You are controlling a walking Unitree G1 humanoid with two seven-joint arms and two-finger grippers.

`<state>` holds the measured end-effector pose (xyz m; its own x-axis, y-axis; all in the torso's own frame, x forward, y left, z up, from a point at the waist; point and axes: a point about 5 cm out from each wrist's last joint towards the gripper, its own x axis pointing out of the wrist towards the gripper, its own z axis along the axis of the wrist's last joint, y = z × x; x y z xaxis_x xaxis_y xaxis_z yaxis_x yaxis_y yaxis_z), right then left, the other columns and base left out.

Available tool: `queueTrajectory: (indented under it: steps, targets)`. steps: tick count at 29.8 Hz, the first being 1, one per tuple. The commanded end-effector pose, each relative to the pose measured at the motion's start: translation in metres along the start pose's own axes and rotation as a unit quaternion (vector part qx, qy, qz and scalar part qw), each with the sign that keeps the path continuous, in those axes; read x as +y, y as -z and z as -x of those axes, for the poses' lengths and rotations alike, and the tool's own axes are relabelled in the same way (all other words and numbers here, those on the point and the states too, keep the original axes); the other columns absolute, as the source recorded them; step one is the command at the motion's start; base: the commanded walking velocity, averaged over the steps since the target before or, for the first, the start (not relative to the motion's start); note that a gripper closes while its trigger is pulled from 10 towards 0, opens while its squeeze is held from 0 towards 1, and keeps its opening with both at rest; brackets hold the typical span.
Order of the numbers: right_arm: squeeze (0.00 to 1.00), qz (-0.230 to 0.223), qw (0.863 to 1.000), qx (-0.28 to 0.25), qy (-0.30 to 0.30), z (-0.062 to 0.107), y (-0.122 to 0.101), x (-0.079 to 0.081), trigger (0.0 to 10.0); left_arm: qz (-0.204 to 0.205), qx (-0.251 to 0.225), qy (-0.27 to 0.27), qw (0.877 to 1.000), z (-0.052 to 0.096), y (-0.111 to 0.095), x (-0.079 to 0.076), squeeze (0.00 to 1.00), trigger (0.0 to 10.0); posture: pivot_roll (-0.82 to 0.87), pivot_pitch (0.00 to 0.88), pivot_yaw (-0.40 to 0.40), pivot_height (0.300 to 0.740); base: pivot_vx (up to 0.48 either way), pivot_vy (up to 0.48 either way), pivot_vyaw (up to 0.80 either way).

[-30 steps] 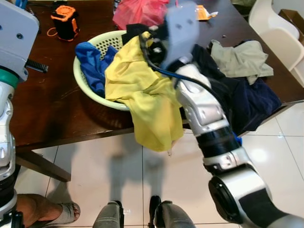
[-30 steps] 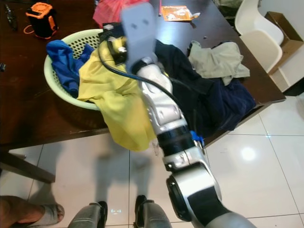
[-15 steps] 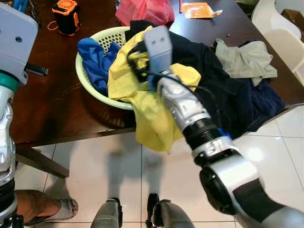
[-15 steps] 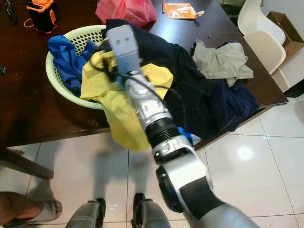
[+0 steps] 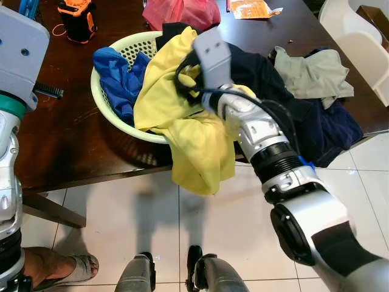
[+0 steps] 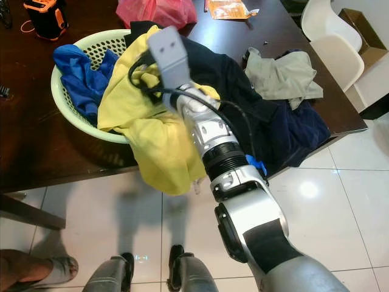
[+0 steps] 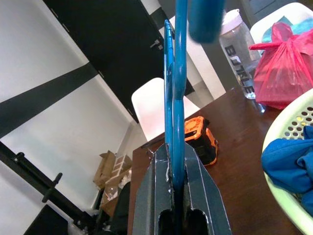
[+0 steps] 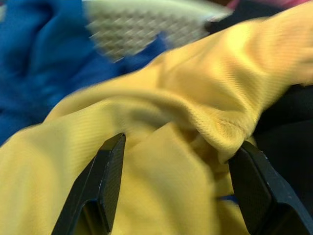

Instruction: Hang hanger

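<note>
My left gripper (image 7: 173, 156) is shut on a blue hanger (image 7: 177, 88), which stands up straight from between its fingers, held off to the left above the dark table. My right gripper (image 8: 178, 188) is open, its two fingers (image 8: 105, 181) set wide on either side of a fold of the yellow shirt (image 5: 194, 140). That shirt lies partly in the pale green basket (image 5: 100, 100) and hangs over the table's front edge. In the eye views the right wrist's grey housing (image 5: 209, 55) covers the fingers.
A blue garment (image 5: 118, 76) lies in the basket. Dark navy clothes (image 5: 316, 125) and a grey-green garment (image 5: 313, 70) lie on the table (image 5: 67, 140) to the right. A pink bag (image 5: 182, 12), an orange device (image 5: 76, 18), a white chair (image 5: 358, 30), a person's sandalled foot (image 5: 55, 267).
My right arm has swung down from above the basket and brought its gripper onto the yellow shirt. The left arm has stayed where it was. The camera shifted a little.
</note>
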<state>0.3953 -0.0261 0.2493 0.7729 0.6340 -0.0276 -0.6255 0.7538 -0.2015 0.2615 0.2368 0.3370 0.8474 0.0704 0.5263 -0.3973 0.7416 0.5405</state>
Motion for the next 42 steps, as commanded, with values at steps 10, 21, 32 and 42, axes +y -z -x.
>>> queueTrajectory:
  steps: [10, 21, 32, 42]
  targets:
    - [0.0, -0.098, 0.992, -0.008, 0.079, -0.008, 0.008, 0.002, 8.1, 0.004, -0.007, -0.01, 1.0, 0.004, -0.003, -0.001, 0.0, 10.0, 0.17, 0.182, -0.104, 0.74, 0.0, 0.0, 0.0]
    - [0.0, -0.156, 0.982, -0.024, 0.109, -0.005, 0.008, -0.007, 0.0, 0.008, -0.007, -0.01, 1.0, 0.005, -0.004, -0.002, 0.0, 10.0, 0.16, 0.176, -0.105, 0.74, 0.0, 0.0, 0.0]
    - [0.0, -0.135, 0.986, -0.055, 0.076, -0.007, -0.003, -0.002, 0.0, 0.011, -0.007, -0.011, 1.0, 0.005, -0.004, -0.004, 0.0, 10.0, 0.16, 0.182, -0.104, 0.74, 0.0, 0.0, 0.0]
    - [0.0, -0.099, 0.963, -0.231, 0.102, 0.017, -0.089, -0.044, 0.0, 0.013, -0.007, -0.012, 1.0, 0.004, -0.003, -0.006, 0.0, 10.0, 0.15, 0.179, -0.1, 0.74, 0.0, 0.0, 0.0]
